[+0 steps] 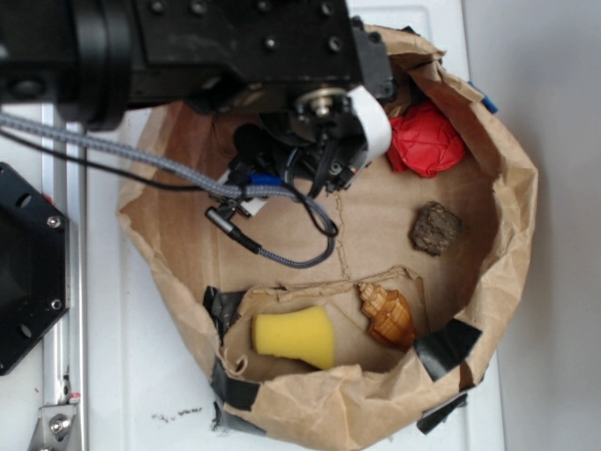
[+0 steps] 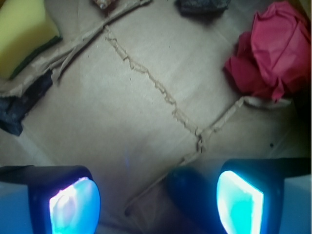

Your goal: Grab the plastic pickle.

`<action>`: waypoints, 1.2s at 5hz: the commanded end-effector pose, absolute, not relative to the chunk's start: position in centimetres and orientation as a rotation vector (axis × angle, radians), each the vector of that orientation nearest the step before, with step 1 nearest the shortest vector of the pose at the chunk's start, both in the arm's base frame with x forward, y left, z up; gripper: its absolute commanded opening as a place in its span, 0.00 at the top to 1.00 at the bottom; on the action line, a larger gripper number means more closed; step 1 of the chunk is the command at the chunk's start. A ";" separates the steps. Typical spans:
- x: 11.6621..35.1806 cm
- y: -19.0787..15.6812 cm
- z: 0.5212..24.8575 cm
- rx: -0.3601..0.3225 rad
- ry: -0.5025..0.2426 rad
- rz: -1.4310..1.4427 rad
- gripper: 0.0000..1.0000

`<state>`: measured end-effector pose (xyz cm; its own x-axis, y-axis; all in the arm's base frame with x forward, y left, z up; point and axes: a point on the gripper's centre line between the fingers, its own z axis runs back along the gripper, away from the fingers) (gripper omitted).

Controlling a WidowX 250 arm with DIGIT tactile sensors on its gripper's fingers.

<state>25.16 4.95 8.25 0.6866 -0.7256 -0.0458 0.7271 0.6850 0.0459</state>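
Paper-lined basin (image 1: 512,202) corrals loose props. Gripper (image 2: 158,202) hangs low over its floor, jaws spread wide, nothing held. Plastic pickle (image 2: 187,192) lies between the pads, hard against one, likely positioned for closing.

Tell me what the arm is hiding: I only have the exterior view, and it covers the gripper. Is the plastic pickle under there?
Observer: Yes. The wrist view shows the plastic pickle lying on the paper between the fingers, close beside one pad.
Operator: Are the jaws shut on it?
Observer: No. The gripper is open, with bare paper showing between the pickle and the other pad.
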 end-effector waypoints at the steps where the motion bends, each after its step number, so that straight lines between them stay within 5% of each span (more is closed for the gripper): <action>1: 25.8 6.1 8.8 0.106 0.015 -0.840 0.00; 5: 25.5 7.9 2.1 0.175 0.135 -0.884 0.00; 6: 25.3 8.0 2.3 0.176 0.116 -0.854 1.00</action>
<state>25.14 7.59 1.67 0.6448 -0.7414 -0.1858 0.7620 0.6426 0.0800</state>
